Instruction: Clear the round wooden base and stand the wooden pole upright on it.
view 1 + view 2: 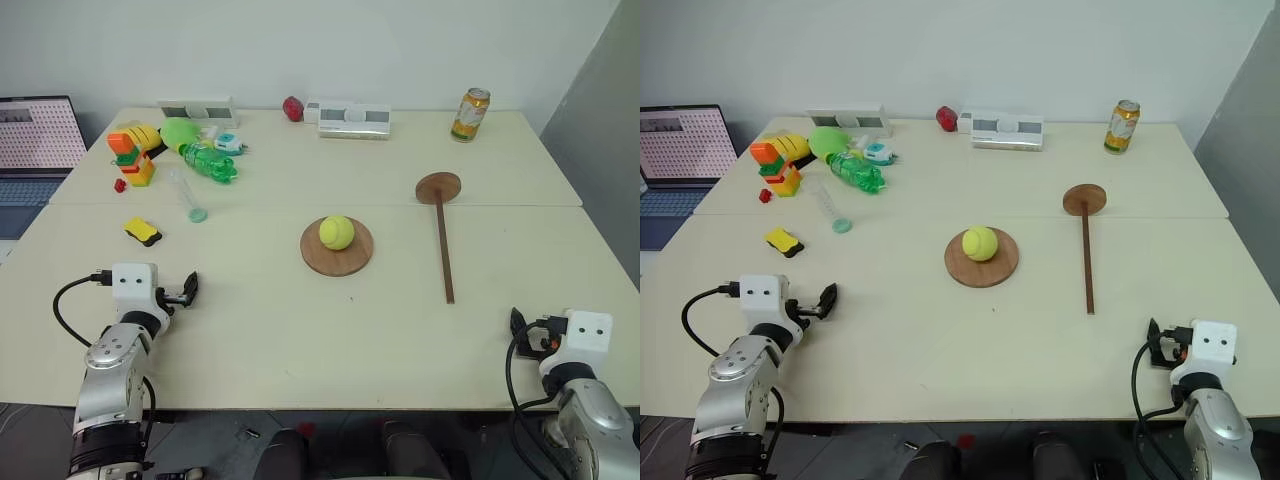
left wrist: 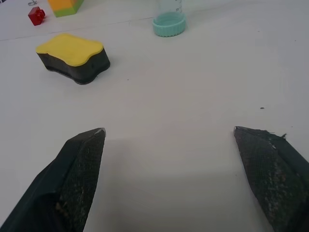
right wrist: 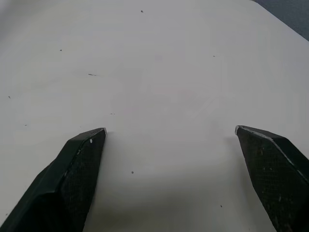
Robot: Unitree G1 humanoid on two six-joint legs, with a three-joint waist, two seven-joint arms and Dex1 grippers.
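The round wooden base (image 1: 346, 263) lies flat in the middle of the table, and a yellow-green tennis ball (image 1: 336, 232) rests on it. To its right the wooden pole (image 1: 443, 248) lies flat, its small disc end (image 1: 438, 187) pointing away from me. My left gripper (image 1: 189, 288) hovers near the table's front left, open and empty, well left of the base; the left wrist view shows its fingers spread (image 2: 169, 140). At the front right edge my right gripper (image 1: 518, 324) is open over bare tabletop (image 3: 171, 137), short of the pole's near end.
A yellow and black block (image 1: 142, 231) and a clear tube with a teal cap (image 1: 188, 196) lie ahead of the left gripper. Toy blocks (image 1: 134, 155), a green bottle (image 1: 206, 160), white boxes (image 1: 354, 118), a red object (image 1: 292, 108) and a can (image 1: 470, 114) line the back. A laptop (image 1: 38, 135) stands far left.
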